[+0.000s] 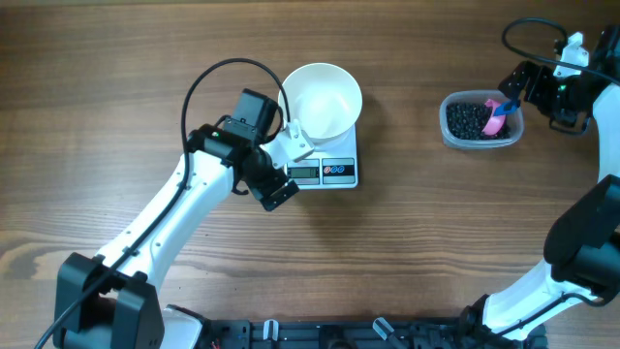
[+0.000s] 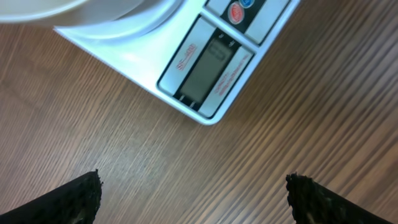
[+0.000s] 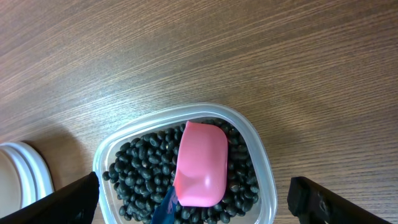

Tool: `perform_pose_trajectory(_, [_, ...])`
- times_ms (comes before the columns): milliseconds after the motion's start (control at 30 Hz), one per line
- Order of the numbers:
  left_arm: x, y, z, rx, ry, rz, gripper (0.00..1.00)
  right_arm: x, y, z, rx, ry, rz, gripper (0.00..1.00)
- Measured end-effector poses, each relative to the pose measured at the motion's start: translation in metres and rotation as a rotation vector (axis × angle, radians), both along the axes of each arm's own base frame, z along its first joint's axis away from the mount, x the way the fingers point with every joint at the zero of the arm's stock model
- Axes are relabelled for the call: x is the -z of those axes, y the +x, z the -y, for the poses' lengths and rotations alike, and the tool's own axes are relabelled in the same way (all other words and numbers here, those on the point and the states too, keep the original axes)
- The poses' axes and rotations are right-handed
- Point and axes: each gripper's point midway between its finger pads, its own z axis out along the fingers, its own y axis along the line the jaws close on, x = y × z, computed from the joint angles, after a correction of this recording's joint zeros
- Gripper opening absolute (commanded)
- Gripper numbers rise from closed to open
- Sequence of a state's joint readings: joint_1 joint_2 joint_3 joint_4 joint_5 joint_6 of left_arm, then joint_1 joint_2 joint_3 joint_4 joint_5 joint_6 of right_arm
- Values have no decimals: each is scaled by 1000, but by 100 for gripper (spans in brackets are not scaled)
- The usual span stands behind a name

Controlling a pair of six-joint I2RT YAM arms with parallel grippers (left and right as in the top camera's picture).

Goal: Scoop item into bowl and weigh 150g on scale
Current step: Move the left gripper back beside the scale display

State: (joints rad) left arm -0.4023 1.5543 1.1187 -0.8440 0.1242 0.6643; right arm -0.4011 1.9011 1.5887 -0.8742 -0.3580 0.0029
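Overhead view first: one brown wood-grain table (image 1: 116, 58) fills the whole frame, with a black rail (image 1: 320, 334) along the near edge. Starting on the left, the left gripper (image 2: 194, 193) hangs over the wood just beside the near-left corner of the scale (image 1: 334, 173). Its jaws are spread wide and not gripping anything. On its wrist cam you see bare wood between the fingers (image 2: 68, 202), with the grey display just ahead. The white bowl (image 1: 322, 97) sits on the far part of the scale. Well apart to the right, a clear tub (image 1: 450, 131) holds the black beans (image 1: 467, 118), and a pink scoop (image 1: 497, 116) lies on top of the heap. The right gripper (image 3: 196, 205) hovers over the tub's far-right side, jaws wide too, not gripping anything. On its wrist cam the scoop and beans sit between the fingertips (image 3: 68, 202), apart from both.
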Motion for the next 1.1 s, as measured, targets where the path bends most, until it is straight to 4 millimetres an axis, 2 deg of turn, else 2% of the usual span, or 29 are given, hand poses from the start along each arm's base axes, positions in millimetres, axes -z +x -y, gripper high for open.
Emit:
perform_pose_trajectory(300, [-1, 2, -1, 47, 1, 12, 100, 0, 0, 0, 0, 0, 0, 100])
perform_pose_trajectory(567, [-2, -3, 6, 178, -17, 24, 100, 0, 0, 0, 0, 0, 0, 100])
perform_pose_trajectory(900, [-2, -6, 12, 197, -46, 12, 100, 0, 0, 0, 0, 0, 0, 100])
perform_pose_trajectory(1100, [23, -5, 14, 198, -37, -53, 100, 0, 0, 0, 0, 0, 0, 100])
